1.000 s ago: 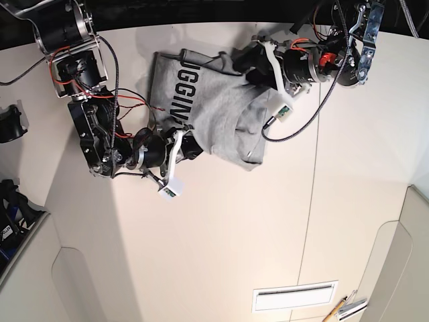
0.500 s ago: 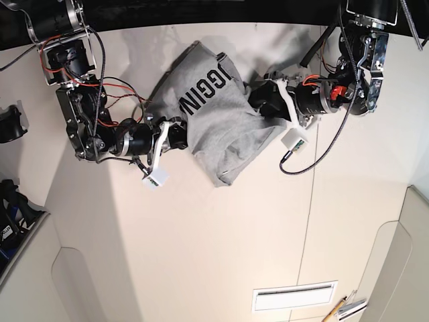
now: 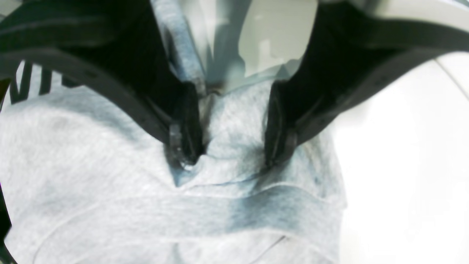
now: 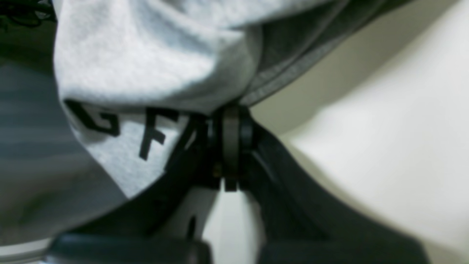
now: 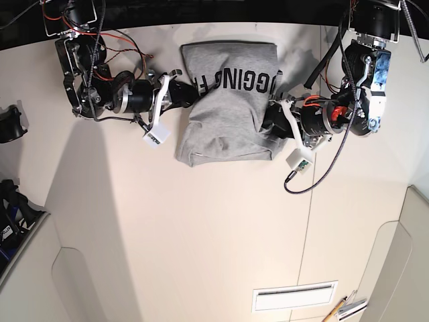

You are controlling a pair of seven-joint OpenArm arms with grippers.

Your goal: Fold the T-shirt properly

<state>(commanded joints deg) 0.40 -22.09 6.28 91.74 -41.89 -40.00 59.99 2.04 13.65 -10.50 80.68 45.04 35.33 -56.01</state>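
Both black metal arms [image 5: 87, 74] carry exposed red and black wiring [image 5: 120, 41]. White plastic camera modules [image 5: 155, 136] sit at each wrist. Black curved gripper fingers [image 3: 183, 128]; a coiled black cable [image 5: 315, 178] at 3 o'clock.

Setting: robotics lab or test cell. Evidence: two black arms with exposed red and black wiring [image 5: 114, 47] and looped cable [image 5: 322, 168], mounted at far edge of plain cream worktop [image 5: 221, 235]. Small white camera modules [image 5: 155, 134] fixed near arm ends. Worktop built from panels, seam [image 5: 310, 221] visible. White slotted vent-like plate [image 5: 295, 296] at near edge; pencil-like item [image 5: 334, 310] beside it. Dark equipment [image 5: 10, 124] at side, identity unclear. No domestic furnishings visible.
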